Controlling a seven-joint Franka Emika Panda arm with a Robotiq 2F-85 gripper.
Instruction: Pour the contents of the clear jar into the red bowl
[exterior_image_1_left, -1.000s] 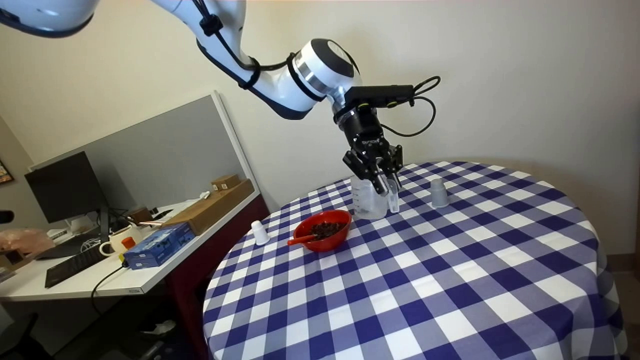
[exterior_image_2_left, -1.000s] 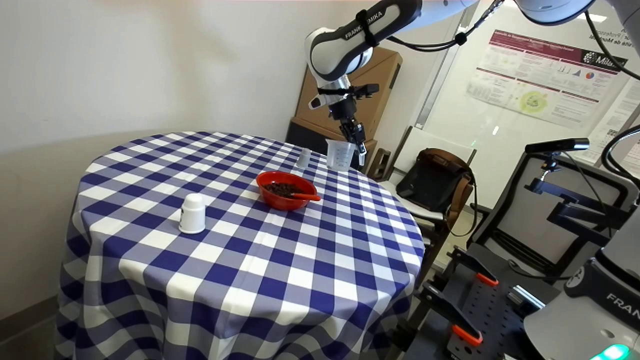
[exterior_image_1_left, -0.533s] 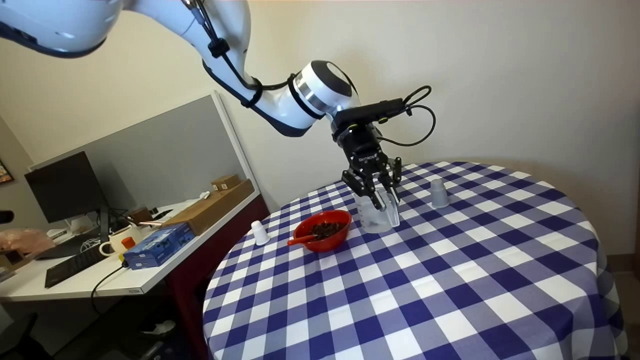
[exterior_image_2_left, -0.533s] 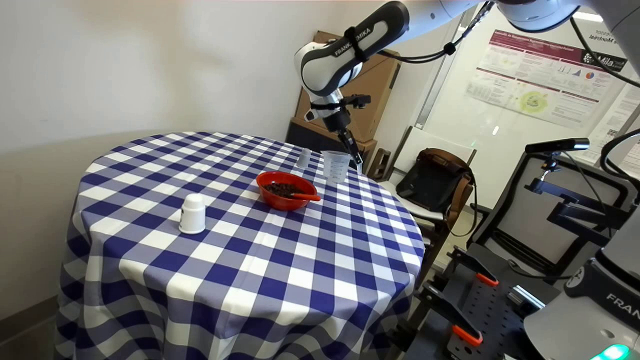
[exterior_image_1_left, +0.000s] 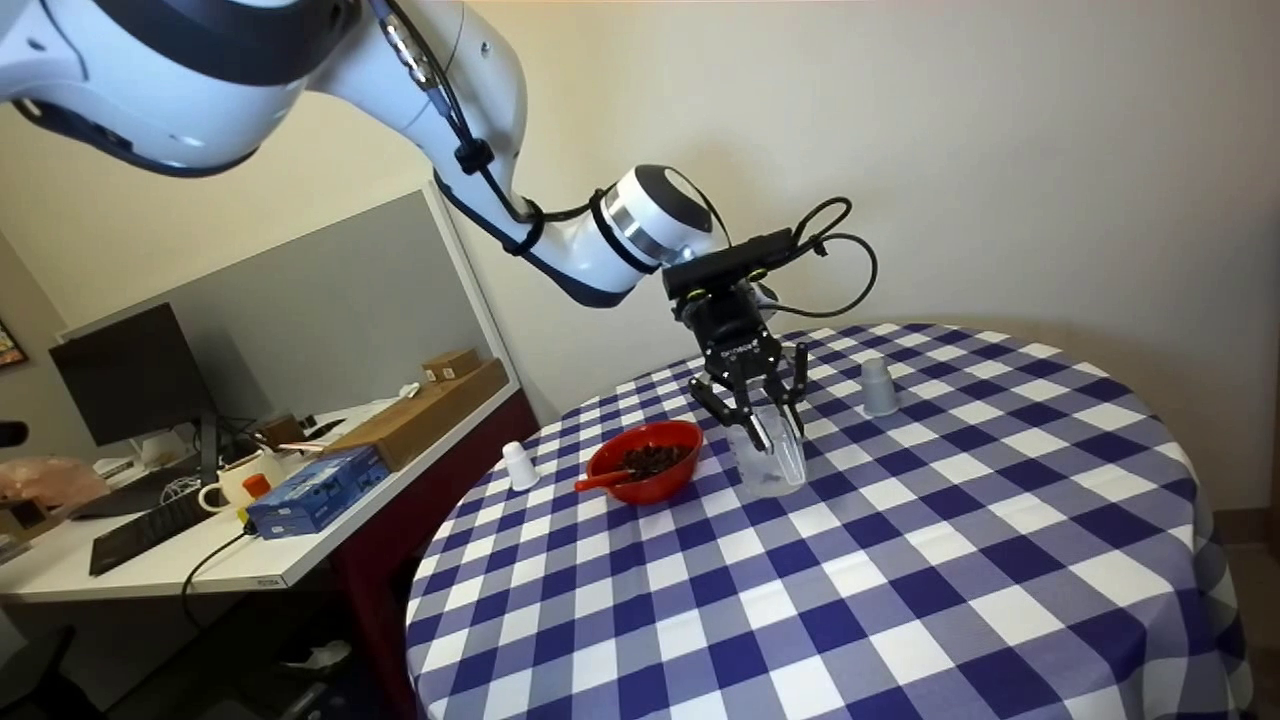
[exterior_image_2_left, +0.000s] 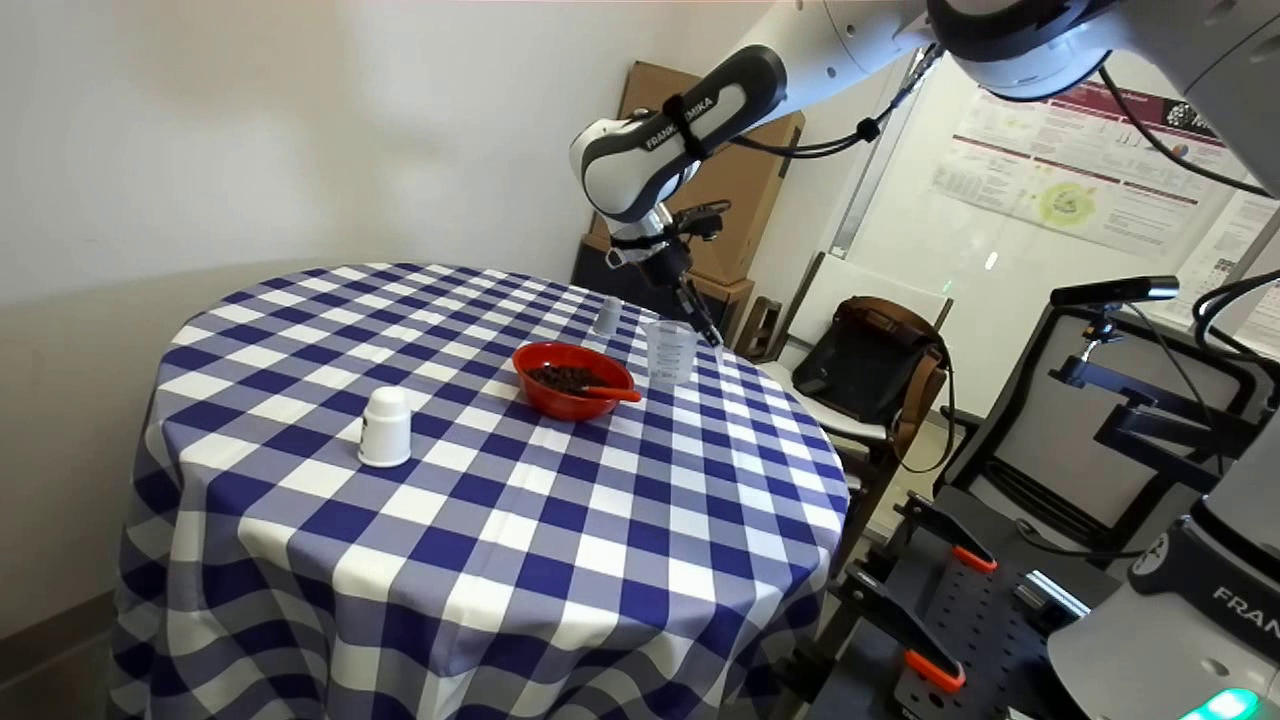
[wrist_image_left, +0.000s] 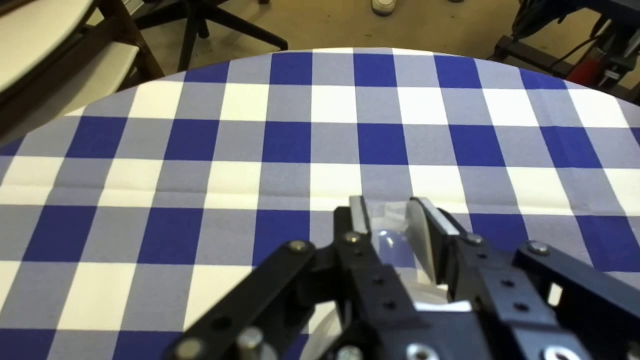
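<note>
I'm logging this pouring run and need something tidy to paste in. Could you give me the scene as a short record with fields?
Held: clear jar, by its handle, in the hand
Jar position: near upright, beside the red bowl, apart from it
Jar base on cloth: cannot tell
Bowl contents: dark pieces and a red utensil sticking out
Jar contents: no dark pieces seen
Pour: probably done, judging by those contents
Other containers: white cup, pale clear container
Surface: checked cloth

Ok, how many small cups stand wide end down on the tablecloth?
2. In both exterior views, a white cup stands left of the red bowl, and a pale cup farther back than the clear jar.
</note>
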